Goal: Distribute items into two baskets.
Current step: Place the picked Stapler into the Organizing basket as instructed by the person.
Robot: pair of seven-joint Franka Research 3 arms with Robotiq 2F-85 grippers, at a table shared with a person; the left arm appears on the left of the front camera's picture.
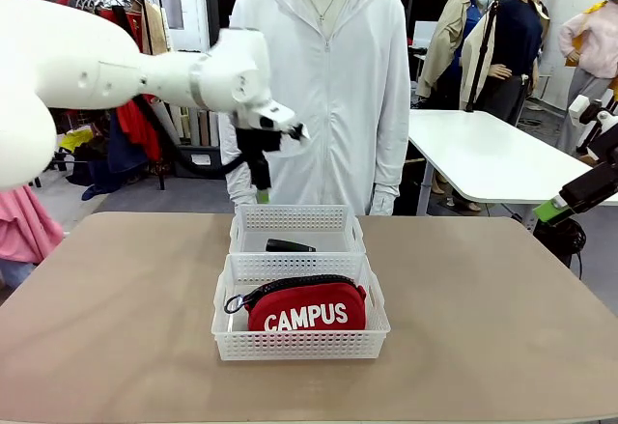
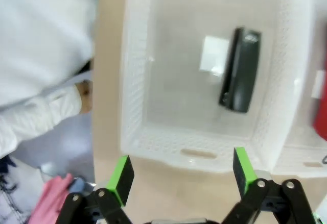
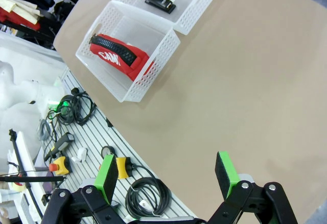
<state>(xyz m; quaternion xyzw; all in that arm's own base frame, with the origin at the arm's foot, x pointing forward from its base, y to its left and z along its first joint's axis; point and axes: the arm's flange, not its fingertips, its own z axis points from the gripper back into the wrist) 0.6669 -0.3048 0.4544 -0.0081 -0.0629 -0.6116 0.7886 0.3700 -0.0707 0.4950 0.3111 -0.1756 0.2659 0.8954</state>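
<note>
Your red pouch [image 1: 306, 310] lies in the near basket [image 1: 301, 346], its long axis running along the basket's length, the CAMPUS print facing the robot. The black stapler [image 1: 289, 246] sits in the far basket [image 1: 295, 217], which touches the near basket's far wall; it too lies lengthwise, roughly parallel to the pouch. So each basket holds one item, and by my reading the sorting looks done.

From the far basket outward: your left gripper [image 2: 180, 175] hangs above its outer rim, on the person's side, jaws spread wide and holding nothing. In the left wrist view the stapler [image 2: 241, 69] lies ahead of the jaws and off to one side, down inside the basket [image 2: 134, 96]. This is the nearer arm by far.

Your right gripper [image 3: 167, 171] is well apart from both baskets, out over the bare tabletop [image 3: 250, 81] near its edge, jaws likewise apart and empty.

If anything remains, it is likely just drawing the left arm clear without catching the basket's rim.
</note>
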